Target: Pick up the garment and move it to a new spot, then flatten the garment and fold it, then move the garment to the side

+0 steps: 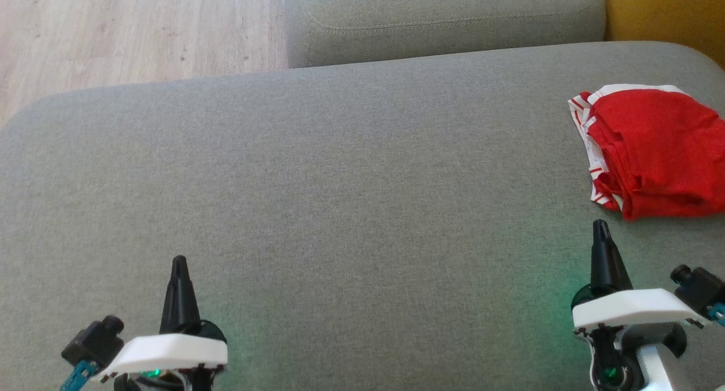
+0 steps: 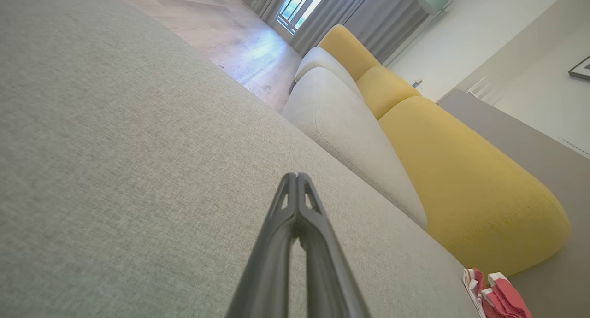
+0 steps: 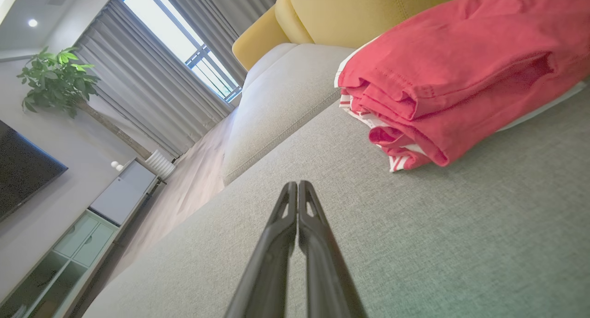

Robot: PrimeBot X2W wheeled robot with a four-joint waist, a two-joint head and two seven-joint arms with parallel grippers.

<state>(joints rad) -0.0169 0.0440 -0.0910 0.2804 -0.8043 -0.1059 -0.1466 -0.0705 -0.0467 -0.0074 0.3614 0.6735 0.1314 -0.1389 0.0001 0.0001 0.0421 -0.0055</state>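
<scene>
Head view: you see the red garment (image 1: 651, 153) folded at the grey cushion's (image 1: 340, 181) right edge, so the task looks all but finished. Its striped band faces left, and the bundle is slightly longer across. The left gripper (image 1: 179, 260) and right gripper (image 1: 600, 224) are pinched closed and empty.
Left wrist view: the garment lies well apart.
Right wrist view: it lies near, untouched.

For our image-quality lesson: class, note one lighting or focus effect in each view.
Head view: green glow on the sofa by the left gripper and right gripper. Left wrist view: window washed out, sheen on the floor. Right wrist view: garment sharp, gripper's fingers soft near the lens.
</scene>
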